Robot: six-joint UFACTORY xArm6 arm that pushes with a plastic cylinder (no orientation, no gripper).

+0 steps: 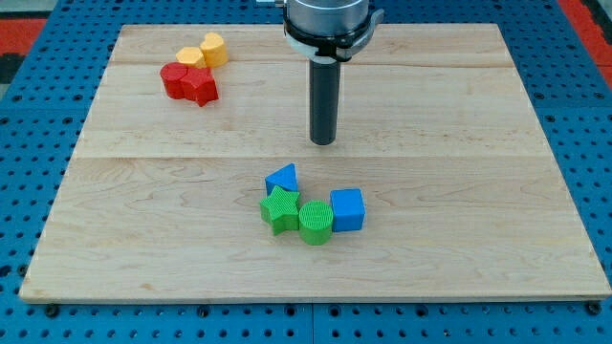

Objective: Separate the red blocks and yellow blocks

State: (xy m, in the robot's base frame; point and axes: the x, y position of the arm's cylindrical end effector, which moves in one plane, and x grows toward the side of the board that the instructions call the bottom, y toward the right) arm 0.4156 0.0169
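Two red blocks sit touching at the view's upper left: a round one (175, 79) and a star-like one (201, 87). Two yellow blocks lie just above them: a flat hexagonal one (192, 57) touching the reds, and a heart-shaped one (213, 48) to its right. My tip (323, 142) rests on the wooden board (478, 191) near the middle, well to the right of and below the red and yellow group, touching no block.
Below my tip lies a cluster: a blue triangle (283, 178), a green star (280, 210), a green cylinder (316, 223) and a blue cube (347, 209). A blue pegboard (583, 115) surrounds the board.
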